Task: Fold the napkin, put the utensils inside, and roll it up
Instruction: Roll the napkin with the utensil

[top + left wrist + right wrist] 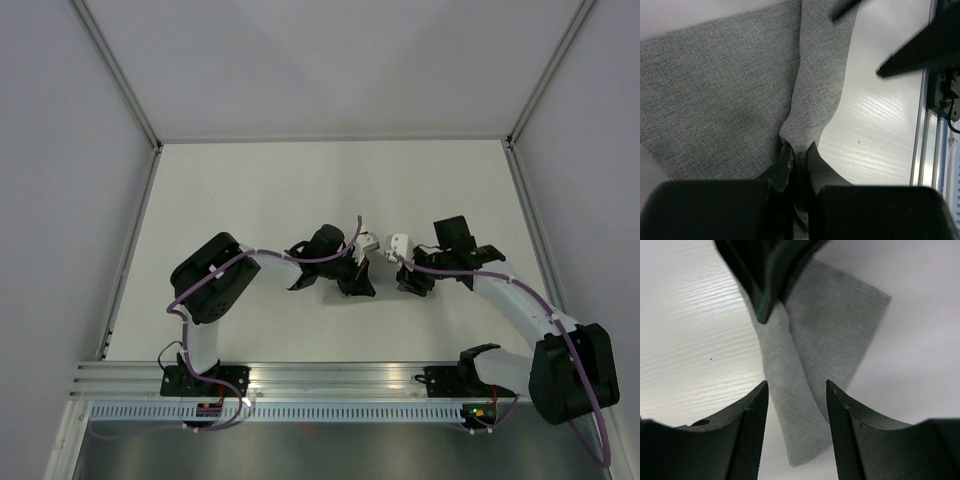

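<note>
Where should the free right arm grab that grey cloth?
Probably the narrow folded ridge of the napkin, below where the left gripper pinches it. The open right gripper straddles that ridge, so its fingers can close from both sides; elsewhere the napkin looks flat.

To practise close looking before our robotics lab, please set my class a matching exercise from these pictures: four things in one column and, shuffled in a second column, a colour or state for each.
Column one:
1. left hand
2. right hand
3. napkin
4. table

Column two:
A. white, with a faint grain
B. fingers spread apart
C. grey, gathered into a raised fold
D. closed on the cloth

Pairs: 1-D; 2-B; 3-C; 4-A
</note>
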Controlling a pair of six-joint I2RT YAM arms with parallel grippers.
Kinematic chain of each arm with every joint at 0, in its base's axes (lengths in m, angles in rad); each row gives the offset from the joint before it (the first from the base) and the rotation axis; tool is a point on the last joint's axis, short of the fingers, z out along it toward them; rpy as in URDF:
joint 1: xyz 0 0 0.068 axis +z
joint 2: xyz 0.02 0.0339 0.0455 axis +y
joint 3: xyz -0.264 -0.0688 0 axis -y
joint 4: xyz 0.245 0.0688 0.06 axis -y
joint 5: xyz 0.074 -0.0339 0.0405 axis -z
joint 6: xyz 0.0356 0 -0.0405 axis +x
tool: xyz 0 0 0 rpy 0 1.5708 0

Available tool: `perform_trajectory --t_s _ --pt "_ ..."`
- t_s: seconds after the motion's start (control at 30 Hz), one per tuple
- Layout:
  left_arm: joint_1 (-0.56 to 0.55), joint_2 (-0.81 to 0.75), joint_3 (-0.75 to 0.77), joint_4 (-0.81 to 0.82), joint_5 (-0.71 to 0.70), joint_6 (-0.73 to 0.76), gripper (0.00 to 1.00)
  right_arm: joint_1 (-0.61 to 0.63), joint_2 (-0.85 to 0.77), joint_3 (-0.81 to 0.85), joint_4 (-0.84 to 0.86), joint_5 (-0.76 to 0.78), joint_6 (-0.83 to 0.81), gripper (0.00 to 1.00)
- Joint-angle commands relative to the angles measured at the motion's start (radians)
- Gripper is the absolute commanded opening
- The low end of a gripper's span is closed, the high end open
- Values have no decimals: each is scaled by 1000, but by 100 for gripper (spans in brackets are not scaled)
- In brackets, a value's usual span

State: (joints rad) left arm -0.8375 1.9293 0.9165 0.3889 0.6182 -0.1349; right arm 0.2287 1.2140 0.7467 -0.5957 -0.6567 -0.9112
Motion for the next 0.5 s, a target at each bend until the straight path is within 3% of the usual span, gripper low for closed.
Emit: perform_trajectory --t_s 0.0,0.17,0.47 --pt "-3 86 -30 -237 31 -22 2 107 -76 -119 155 81 -46 56" --pt "3 103 -21 -246 31 -26 2 225 -111 -217 277 201 -20 57" --pt "3 114 7 -271 40 -22 2 285 -24 -247 350 270 -11 55"
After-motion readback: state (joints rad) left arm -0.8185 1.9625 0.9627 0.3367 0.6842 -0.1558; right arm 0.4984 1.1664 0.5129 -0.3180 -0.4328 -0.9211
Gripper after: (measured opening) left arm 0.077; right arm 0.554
